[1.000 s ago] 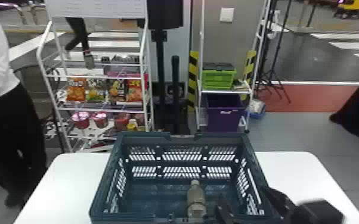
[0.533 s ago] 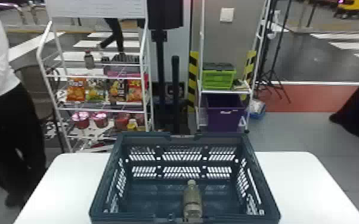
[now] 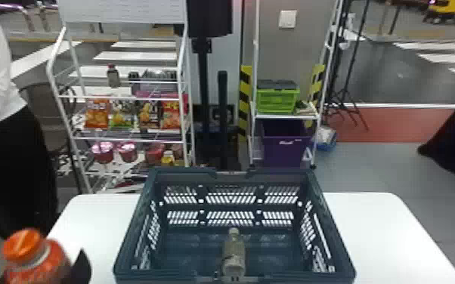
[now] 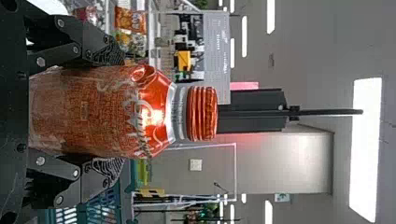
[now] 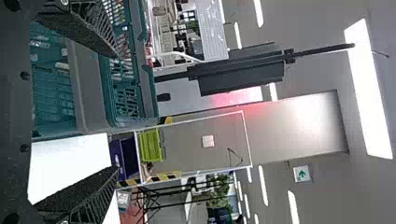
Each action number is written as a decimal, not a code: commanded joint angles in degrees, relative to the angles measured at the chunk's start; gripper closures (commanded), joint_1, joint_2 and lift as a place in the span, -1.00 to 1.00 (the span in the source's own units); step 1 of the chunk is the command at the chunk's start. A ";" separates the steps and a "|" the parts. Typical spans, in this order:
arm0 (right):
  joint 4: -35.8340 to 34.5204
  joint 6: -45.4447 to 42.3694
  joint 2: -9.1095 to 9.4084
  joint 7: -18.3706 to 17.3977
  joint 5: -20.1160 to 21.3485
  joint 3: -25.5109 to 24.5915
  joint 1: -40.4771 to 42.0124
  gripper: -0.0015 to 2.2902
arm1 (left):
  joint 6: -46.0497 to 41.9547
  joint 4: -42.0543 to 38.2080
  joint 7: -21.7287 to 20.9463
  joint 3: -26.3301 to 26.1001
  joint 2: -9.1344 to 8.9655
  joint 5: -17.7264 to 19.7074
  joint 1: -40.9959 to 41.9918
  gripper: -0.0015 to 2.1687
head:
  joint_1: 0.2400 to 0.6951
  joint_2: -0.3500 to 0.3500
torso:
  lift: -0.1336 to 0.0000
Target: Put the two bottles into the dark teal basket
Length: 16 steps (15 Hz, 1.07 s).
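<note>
At the lower left of the head view, my left gripper (image 3: pixel 81 268) holds an orange-capped bottle (image 3: pixel 37 260) upright, left of the dark teal basket (image 3: pixel 126 234). In the left wrist view both fingers of the left gripper (image 4: pixel 109 111) press on the sides of that red-orange bottle (image 4: pixel 98 109). A clear greyish bottle (image 3: pixel 234 253) is inside the basket near its front wall. My right gripper (image 5: pixel 116 112) stands open in the right wrist view with nothing between its fingers, and the basket (image 5: pixel 88 88) lies beyond it.
The basket rests on a white table (image 3: pixel 381 226). Behind it stand a white rack (image 3: pixel 124 138) with snack bags and cups, and another shelf holding a green crate (image 3: pixel 277 100) above a purple bin (image 3: pixel 285 147). A person is at the far left.
The left gripper has entered the head view at lower left with the orange-capped bottle. My right gripper, earlier at the basket's right front, has withdrawn, and the clear bottle is let go inside.
</note>
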 commanded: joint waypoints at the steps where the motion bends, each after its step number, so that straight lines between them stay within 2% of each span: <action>1: 2.30 -3.18 0.52 0.04 0.00 -0.48 1.12 -0.98 | 17.93 -5.62 -1.27 -0.03 -2.31 -1.45 -6.96 0.84 | 0.14 0.00 | 1.00; 3: 2.65 -3.71 0.61 0.04 0.00 -0.83 1.65 -0.98 | 28.47 -6.85 -3.38 -1.97 -2.81 -2.94 -13.64 0.84 | 0.14 0.00 | 1.00; 7: 2.92 -2.66 0.96 -0.05 0.44 -0.83 2.26 -0.97 | 32.52 -3.34 -6.46 -7.42 -2.81 -6.02 -25.33 0.84 | 0.14 0.00 | 1.00; 9: 3.00 -0.72 1.49 -0.14 0.70 -0.83 2.18 -0.97 | 38.49 0.79 -9.89 -11.19 -2.81 -9.18 -32.71 0.84 | 0.14 0.00 | 1.00; 11: 3.00 0.51 2.01 -0.14 0.79 -0.92 2.09 -0.97 | 48.34 5.71 -12.88 -14.09 -2.81 -12.87 -40.98 0.84 | 0.14 0.00 | 1.00; 13: 3.62 0.68 2.28 -0.14 0.62 -0.92 1.91 -0.97 | 55.37 10.11 -19.64 -15.41 -2.81 -17.53 -48.80 0.84 | 0.14 0.00 | 1.00; 16: 5.29 0.16 3.24 -0.14 0.70 -1.01 1.74 -0.97 | 60.47 16.96 -24.65 -19.19 -1.16 -18.94 -57.41 0.84 | 0.14 0.00 | 1.00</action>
